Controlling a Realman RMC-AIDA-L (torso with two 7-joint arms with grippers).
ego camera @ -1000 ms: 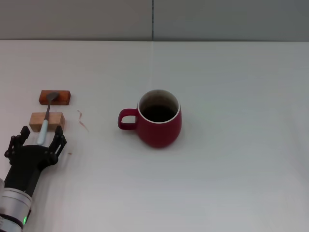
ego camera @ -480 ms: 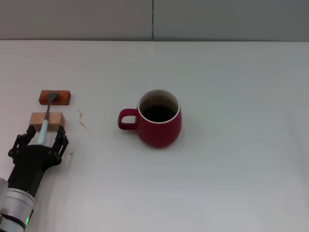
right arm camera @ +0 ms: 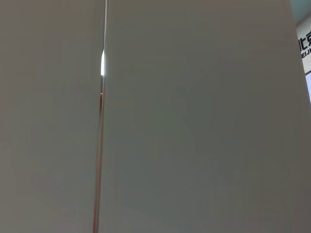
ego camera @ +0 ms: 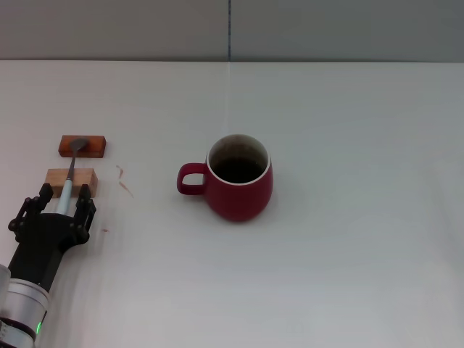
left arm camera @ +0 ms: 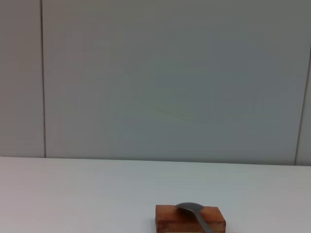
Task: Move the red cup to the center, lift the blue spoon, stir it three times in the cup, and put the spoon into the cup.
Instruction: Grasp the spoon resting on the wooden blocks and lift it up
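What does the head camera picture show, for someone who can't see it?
A dark red cup stands mid-table, handle toward the robot's left. At the left edge, the left hand straddles a blue spoon lying across two wooden blocks.

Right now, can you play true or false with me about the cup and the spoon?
1. The red cup stands upright on the white table. True.
2. The blue spoon is inside the cup. False: it lies across two wooden blocks, off to the cup's left.
3. The cup's handle points toward the spoon's side. True.
4. The right gripper is holding the cup. False: no right gripper shows at all.
5. The left gripper has its fingers on either side of the spoon's handle. True.
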